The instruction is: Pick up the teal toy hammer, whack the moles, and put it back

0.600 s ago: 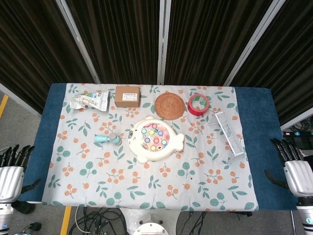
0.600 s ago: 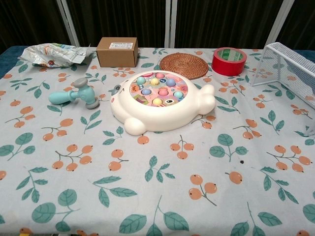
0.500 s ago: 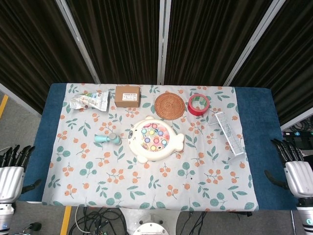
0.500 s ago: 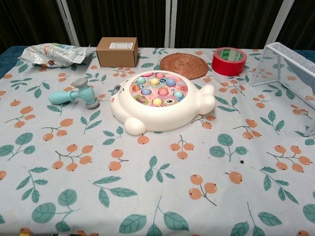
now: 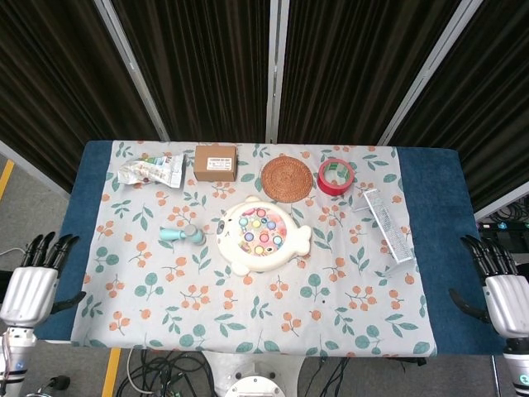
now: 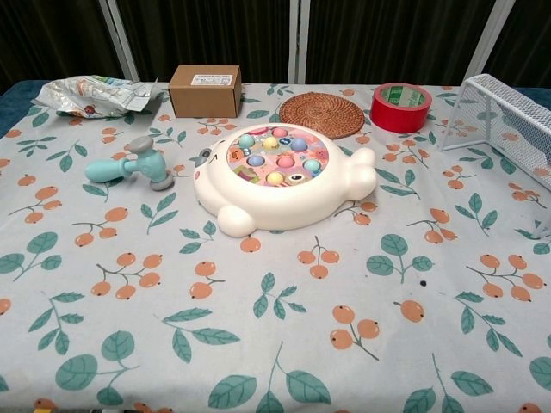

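Note:
The teal toy hammer (image 5: 183, 235) (image 6: 129, 164) lies flat on the floral cloth, just left of the white whack-a-mole toy (image 5: 262, 236) (image 6: 280, 176) with its pastel moles. My left hand (image 5: 33, 286) hovers off the table's left edge, fingers spread and empty, well away from the hammer. At the table's right edge my right hand (image 5: 501, 285) is also open and holds nothing. Neither hand appears in the chest view.
Along the back stand a crumpled snack bag (image 5: 150, 171), a cardboard box (image 5: 215, 161), a woven coaster (image 5: 287, 178) and a red tape roll (image 5: 335, 177). A wire mesh basket (image 5: 386, 225) lies at the right.
My left hand has shifted a little toward the table. The right hand has stayed about where it was. The hammer and toy have not moved.

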